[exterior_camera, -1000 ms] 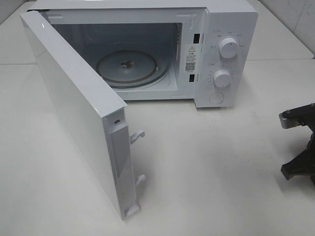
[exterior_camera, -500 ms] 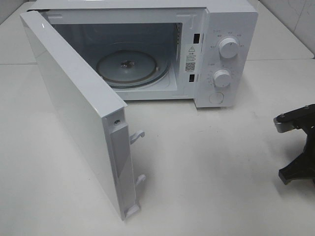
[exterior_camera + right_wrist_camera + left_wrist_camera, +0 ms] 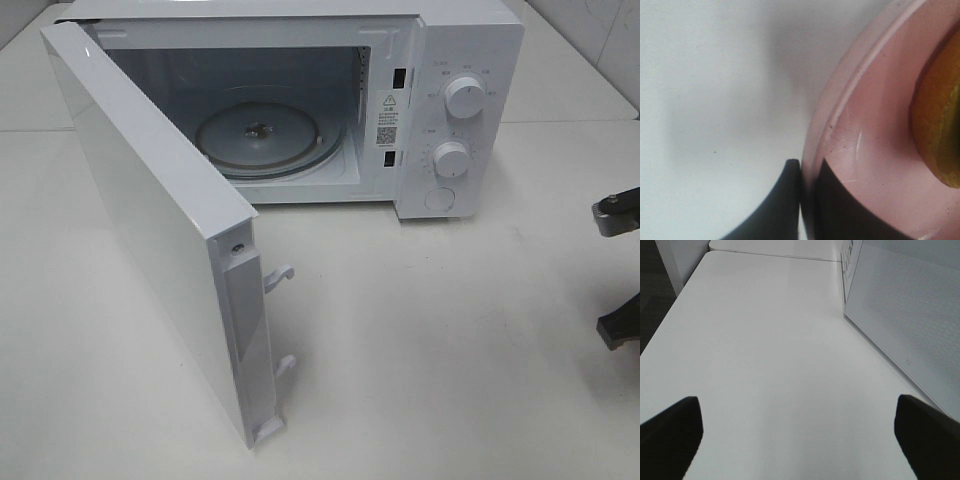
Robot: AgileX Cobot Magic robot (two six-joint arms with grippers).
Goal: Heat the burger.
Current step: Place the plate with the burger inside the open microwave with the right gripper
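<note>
Right tool (image 3: 807, 167) pulled rightward, pinching plate (image 3: 875, 125) rim, burger (image 3: 940, 125) cropped, left tool (image 3: 796, 407) wide.

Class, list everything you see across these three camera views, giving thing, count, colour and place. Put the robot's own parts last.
microwave: one, white, back of the table
door: one, white, swung open on the microwave's left
turntable: one, clear glass, inside the microwave
knobs: two, white, microwave's right panel, one above the other
table: one, white, under the microwave
plate: one, pink, gripped at its rim
burger: one, golden-brown bun, on the plate
left arm's fingers: two, black, open over the table
right arm's fingers: two, black, shut on the plate rim
</note>
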